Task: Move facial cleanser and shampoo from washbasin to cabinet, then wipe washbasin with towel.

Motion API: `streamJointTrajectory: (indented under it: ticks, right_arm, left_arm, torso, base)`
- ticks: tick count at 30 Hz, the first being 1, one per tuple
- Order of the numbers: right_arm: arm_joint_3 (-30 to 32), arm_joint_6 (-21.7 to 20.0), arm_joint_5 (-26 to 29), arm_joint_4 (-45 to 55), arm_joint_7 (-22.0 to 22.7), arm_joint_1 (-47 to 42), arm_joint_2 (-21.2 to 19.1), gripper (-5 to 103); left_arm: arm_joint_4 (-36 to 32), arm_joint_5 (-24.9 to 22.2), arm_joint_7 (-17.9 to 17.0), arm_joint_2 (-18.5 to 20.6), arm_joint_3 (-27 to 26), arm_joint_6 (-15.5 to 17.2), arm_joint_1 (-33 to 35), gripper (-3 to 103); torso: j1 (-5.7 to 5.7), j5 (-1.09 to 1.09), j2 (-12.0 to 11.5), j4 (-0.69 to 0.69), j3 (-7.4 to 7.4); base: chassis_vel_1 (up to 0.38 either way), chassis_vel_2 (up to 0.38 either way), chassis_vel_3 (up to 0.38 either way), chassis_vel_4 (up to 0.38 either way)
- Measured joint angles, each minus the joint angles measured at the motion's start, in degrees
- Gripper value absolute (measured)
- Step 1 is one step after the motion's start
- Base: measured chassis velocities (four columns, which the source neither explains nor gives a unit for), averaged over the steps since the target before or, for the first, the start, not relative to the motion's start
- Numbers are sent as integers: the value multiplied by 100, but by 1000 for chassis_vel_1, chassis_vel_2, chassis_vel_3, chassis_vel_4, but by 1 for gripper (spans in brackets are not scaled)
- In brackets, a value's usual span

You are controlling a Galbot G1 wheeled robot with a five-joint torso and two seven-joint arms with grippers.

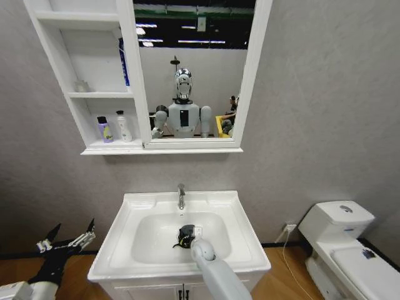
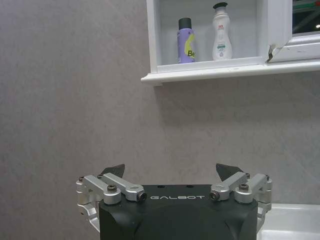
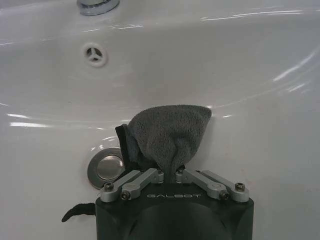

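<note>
The right gripper is pinching the towel between closed fingers and pressing it into the bowl of the washbasin, just beside the drain and below the tap. The cleanser and shampoo are standing upright, side by side, on the lowest shelf of the cabinet, so only the wiping appears to be left. The left gripper is waiting beside the basin with fingers spread wide and empty. The grip is catching only a bunched corner of cloth; on wet, slick ceramic it could be dragging loose, or a trailing edge could be snagging on the drain rim, leaving bare metal fingers scraping the bowl.
</note>
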Motion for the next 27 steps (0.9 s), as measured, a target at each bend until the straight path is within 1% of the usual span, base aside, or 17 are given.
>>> streamJointTrajectory:
  ticks: [1,4,5,7,10,13,15,18,20,22,23,25,27]
  right_arm:
    - [0,0,0,0,0,0,0,5]
    - [119,-69,109,329,66,-130,-338,5]
    - [119,-69,109,329,66,-130,-338,5]
    - [143,-120,156,498,115,-174,-464,5]
    - [126,-148,169,546,149,-175,-493,5]
    - [84,-148,160,457,167,-140,-426,5]
    - [22,-115,117,255,148,-63,-275,5]
    - [-67,-69,82,102,86,0,-161,5]
    - [-78,-62,74,78,77,11,-143,5]
    - [-172,9,12,-192,3,131,71,5]
    - [-172,9,12,-192,3,131,71,5]
    - [-282,138,-75,-516,-118,273,336,5]
    - [-326,174,-93,-588,-148,303,404,5]
  left_arm:
    - [0,0,0,0,0,0,0,100]
    - [0,0,0,0,0,0,0,100]
    - [0,0,0,0,0,0,0,100]
    - [0,0,0,0,0,0,0,100]
    - [0,0,0,0,0,0,0,100]
    - [0,0,0,0,0,0,0,100]
    - [0,0,0,0,0,0,0,100]
    - [0,0,0,0,0,0,0,100]
    - [0,0,0,0,0,0,0,100]
    - [0,0,0,0,0,0,0,100]
    - [0,0,0,0,0,0,0,100]
    - [0,0,0,0,0,0,0,100]
    - [0,0,0,0,0,0,0,100]
  torso:
    - [0,0,0,0,0]
    - [0,0,0,0,0]
    - [0,0,0,0,0]
    - [0,-1,0,-2,0]
    - [0,-1,0,-2,1]
    - [0,-1,-1,-2,1]
    - [0,-2,0,0,0]
    - [0,-2,0,0,0]
    - [0,-2,0,1,0]
    - [0,-3,0,-1,0]
    - [0,-3,0,-1,0]
    - [0,-2,-1,1,1]
    - [1,-2,-2,0,2]
  base:
    - [0,0,0,0]
    - [0,0,0,0]
    - [0,0,0,0]
    - [0,0,0,0]
    - [0,0,0,0]
    - [0,0,0,0]
    - [0,0,0,0]
    - [0,0,0,0]
    - [0,0,0,0]
    - [0,0,0,0]
    - [0,0,0,0]
    - [0,0,0,0]
    - [0,0,0,0]
